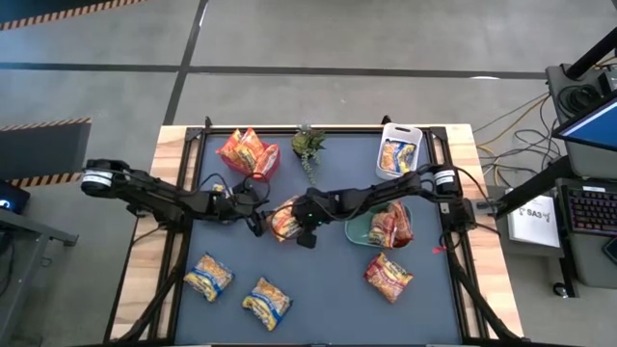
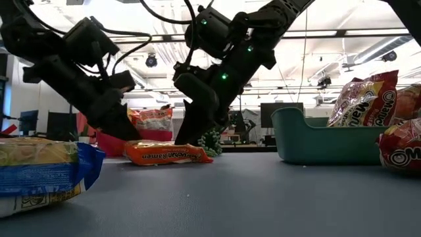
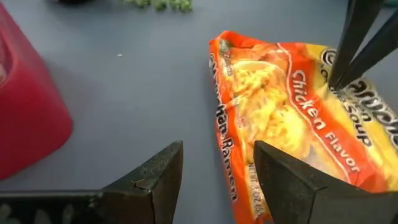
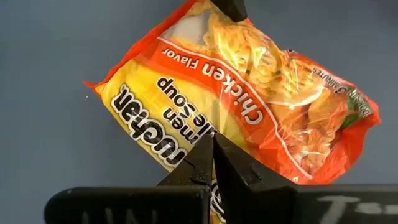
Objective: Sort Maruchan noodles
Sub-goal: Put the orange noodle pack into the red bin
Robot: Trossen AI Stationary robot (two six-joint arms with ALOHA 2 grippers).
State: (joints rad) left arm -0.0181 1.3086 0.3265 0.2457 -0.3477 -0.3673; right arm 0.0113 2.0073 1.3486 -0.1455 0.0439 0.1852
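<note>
Right gripper (image 4: 212,149) pinched shut on orange packet (image 4: 236,93) — left gripper (image 3: 217,174) agape beside

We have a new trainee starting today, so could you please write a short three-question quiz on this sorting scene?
1. True or false: the left gripper is open.
2. What flavor is printed on the orange packet at the table's middle?
3. What do the right gripper's shut fingertips touch: A) the green bin B) the orange packet C) the plant?

Key: 1 true; 2 chicken; 3 B.
</note>
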